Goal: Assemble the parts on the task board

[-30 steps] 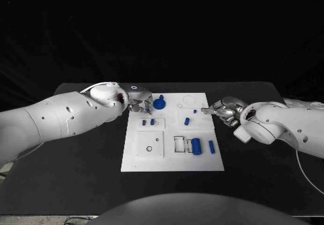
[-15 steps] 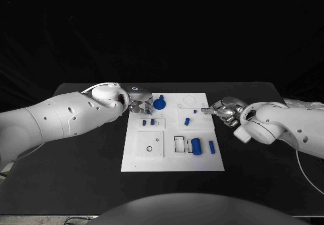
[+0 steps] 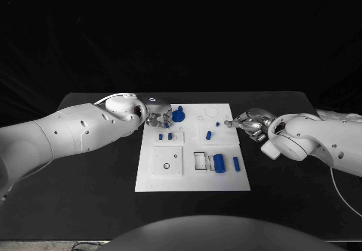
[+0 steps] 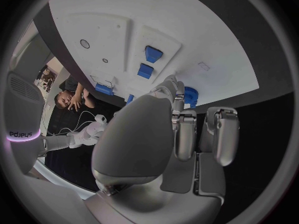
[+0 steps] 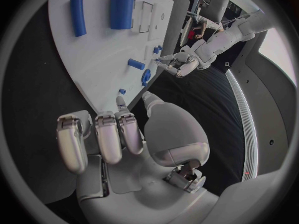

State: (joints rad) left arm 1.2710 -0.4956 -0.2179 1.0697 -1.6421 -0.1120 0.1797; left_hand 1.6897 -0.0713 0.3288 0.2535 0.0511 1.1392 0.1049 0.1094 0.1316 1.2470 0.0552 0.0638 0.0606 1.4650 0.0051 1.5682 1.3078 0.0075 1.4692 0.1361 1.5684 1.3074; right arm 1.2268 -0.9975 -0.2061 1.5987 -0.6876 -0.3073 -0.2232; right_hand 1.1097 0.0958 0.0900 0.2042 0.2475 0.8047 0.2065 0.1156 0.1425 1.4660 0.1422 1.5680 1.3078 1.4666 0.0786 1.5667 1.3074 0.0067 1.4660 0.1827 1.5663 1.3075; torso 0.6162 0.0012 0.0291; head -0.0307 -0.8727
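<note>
Nearest us, on the task board point(image 3: 151, 180), a blue cylinder point(image 3: 219, 163) lies toward the near right corner. Farther back, our right hand point(image 3: 247, 124) hovers at the right edge, fingers curled, holding nothing we can see. Our left hand point(image 3: 158, 117) reaches the far left corner beside the blue knob point(image 3: 178, 115); it grips a small blue piece. A clumsy pinch there could knock the knob askew.
</note>
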